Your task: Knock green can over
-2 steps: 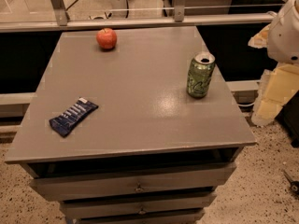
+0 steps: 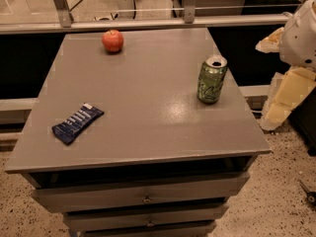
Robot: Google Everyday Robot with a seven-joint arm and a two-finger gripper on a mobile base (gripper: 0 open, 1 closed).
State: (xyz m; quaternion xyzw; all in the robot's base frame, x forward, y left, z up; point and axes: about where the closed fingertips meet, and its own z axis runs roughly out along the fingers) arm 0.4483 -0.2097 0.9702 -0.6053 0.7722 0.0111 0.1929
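Green can (image 2: 212,79) upright near table (image 2: 148,132) right edge; claw (image 2: 283,100) beyond that edge, clear of can, fully open.

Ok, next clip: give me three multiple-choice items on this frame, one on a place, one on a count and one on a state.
1. Where is the gripper?
A. beyond the right edge of the table, right of the green can
B. above the table's middle
C. touching the can

2. How many things are on the table?
A. two
B. three
C. five

3. The green can is:
A. on its side
B. crushed flat
C. upright

Answers:
1. A, the gripper hangs off the table, apart from the can.
2. B, there are the apple, the blue packet and the can.
3. C, its silver top faces up.
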